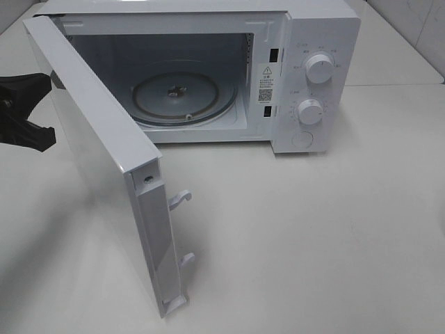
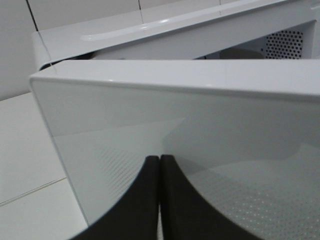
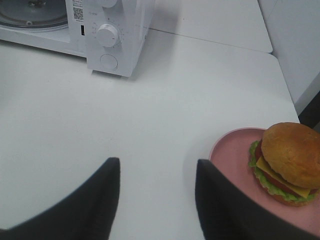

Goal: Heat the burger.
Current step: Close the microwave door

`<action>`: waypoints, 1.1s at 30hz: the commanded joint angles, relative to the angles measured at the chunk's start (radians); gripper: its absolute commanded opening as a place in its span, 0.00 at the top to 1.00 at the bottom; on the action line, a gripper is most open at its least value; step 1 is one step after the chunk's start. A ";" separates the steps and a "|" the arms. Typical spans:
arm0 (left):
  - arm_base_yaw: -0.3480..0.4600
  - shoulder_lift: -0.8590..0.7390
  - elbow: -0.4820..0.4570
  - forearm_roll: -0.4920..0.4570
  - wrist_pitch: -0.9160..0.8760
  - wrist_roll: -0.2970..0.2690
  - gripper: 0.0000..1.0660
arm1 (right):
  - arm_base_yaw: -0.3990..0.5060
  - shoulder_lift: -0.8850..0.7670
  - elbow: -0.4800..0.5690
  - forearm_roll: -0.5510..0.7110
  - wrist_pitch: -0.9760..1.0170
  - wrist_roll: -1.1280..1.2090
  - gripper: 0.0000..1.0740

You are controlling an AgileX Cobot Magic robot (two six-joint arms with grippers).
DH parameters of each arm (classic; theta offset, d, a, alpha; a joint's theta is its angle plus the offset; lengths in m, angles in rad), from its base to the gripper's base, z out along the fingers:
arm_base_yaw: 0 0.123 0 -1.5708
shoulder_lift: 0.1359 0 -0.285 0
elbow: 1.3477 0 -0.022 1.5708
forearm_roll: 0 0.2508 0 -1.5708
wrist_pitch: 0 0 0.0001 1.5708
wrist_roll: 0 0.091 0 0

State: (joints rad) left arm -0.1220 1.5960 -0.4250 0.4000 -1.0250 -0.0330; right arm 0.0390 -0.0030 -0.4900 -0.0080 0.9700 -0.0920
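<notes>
The burger (image 3: 290, 162), with a golden-brown bun, cheese and lettuce, sits on a pink plate (image 3: 231, 150) on the white table, seen only in the right wrist view. My right gripper (image 3: 157, 187) hovers over the table just beside the plate, open, with nothing between its fingers. The microwave (image 1: 313, 42) stands with its door (image 1: 97, 153) swung wide open and its glass turntable (image 1: 184, 97) bare. My left gripper (image 2: 160, 165) is shut on nothing, close to the door's outer face. Its black arm (image 1: 21, 115) shows behind the door at the far left.
Two white knobs (image 1: 318, 68) and a round button are on the microwave's right panel. The door's latch hooks (image 1: 179, 200) stick out over the table in front. A table seam and a wall edge lie beyond the plate.
</notes>
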 commanded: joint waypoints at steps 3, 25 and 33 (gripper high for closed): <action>-0.043 0.025 -0.015 -0.001 0.008 0.001 1.00 | 0.000 -0.028 -0.001 -0.003 -0.007 -0.003 0.54; -0.138 0.089 -0.058 -0.058 0.008 -0.003 1.00 | 0.000 -0.028 -0.001 -0.003 -0.007 -0.003 0.54; -0.211 0.153 -0.105 -0.214 0.027 0.076 1.00 | 0.000 -0.028 -0.001 -0.003 -0.007 -0.003 0.54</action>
State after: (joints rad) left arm -0.3150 1.7440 -0.5150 0.2430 -1.0020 0.0110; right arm 0.0390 -0.0030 -0.4900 -0.0080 0.9700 -0.0920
